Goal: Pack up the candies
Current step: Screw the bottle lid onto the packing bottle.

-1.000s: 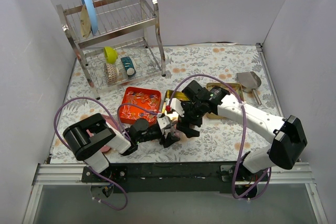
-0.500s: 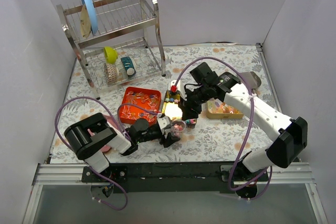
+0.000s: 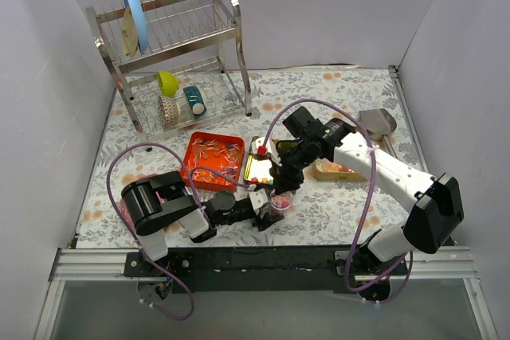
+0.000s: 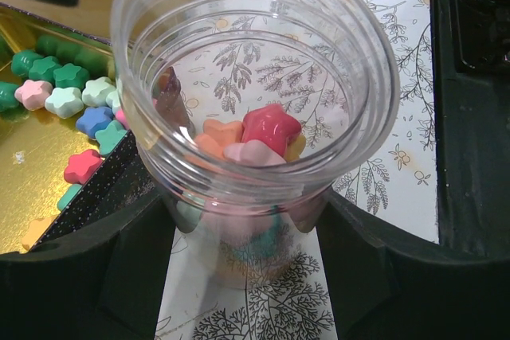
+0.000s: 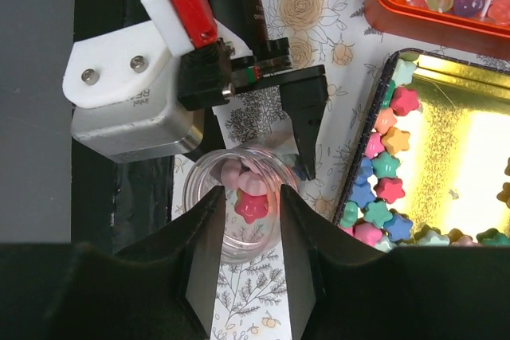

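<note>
A clear plastic jar (image 3: 279,200) stands on the table with my left gripper (image 3: 266,212) shut on its lower wall; in the left wrist view the jar (image 4: 355,141) fills the space between the fingers of that gripper (image 4: 255,236). Star candies (image 4: 269,131), a red one on top, lie in the jar. My right gripper (image 5: 251,197) hovers just above the jar's rim (image 5: 194,197), open with nothing held; the red star candy (image 5: 251,206) shows between its fingers, down in the jar. More star candies (image 5: 382,166) lie in a gold tray (image 5: 470,165) beside the jar.
A red tray (image 3: 213,157) of lollipops sits left of the gold tray (image 3: 259,166). Another tray (image 3: 339,170) holding yellow pieces lies under the right arm. A metal scoop (image 3: 377,121) is at the right, a dish rack (image 3: 171,61) at the back left.
My right gripper's jaws have narrowed and it has moved a little up and sideways, close to the jar. The left arm has shifted right, still holding the jar.
</note>
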You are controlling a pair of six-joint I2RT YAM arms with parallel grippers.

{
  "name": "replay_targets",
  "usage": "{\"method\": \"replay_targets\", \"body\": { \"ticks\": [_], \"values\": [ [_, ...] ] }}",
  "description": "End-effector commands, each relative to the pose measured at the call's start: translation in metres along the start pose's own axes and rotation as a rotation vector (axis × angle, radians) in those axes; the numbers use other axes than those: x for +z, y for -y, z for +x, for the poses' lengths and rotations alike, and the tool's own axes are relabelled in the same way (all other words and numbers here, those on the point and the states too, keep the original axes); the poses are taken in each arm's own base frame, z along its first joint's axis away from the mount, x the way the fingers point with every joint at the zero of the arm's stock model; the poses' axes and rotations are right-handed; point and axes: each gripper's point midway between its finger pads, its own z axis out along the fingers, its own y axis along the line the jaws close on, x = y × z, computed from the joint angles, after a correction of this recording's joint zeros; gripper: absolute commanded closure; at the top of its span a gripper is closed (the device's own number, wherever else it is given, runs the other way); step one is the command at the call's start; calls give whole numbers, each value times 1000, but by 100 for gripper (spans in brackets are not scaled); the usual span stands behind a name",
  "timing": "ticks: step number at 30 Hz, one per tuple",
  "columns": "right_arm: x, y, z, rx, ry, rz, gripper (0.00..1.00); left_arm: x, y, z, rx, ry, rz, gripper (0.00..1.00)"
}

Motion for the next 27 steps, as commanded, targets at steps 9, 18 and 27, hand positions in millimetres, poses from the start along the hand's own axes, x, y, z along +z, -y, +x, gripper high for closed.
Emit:
{"method": "replay_targets", "body": {
  "ticks": [9,18,27],
  "values": [
    [25,-2,28,-59,-56,38,69,-13,4,44,-5,-162,-2,100],
    [17,-2,42,-57,-66,93,71,-13,1,50,-16,-181,-21,100],
    [-5,-7,20,-66,3,143,72,-11,0,56,-21,-198,-24,100]
  ]
}}
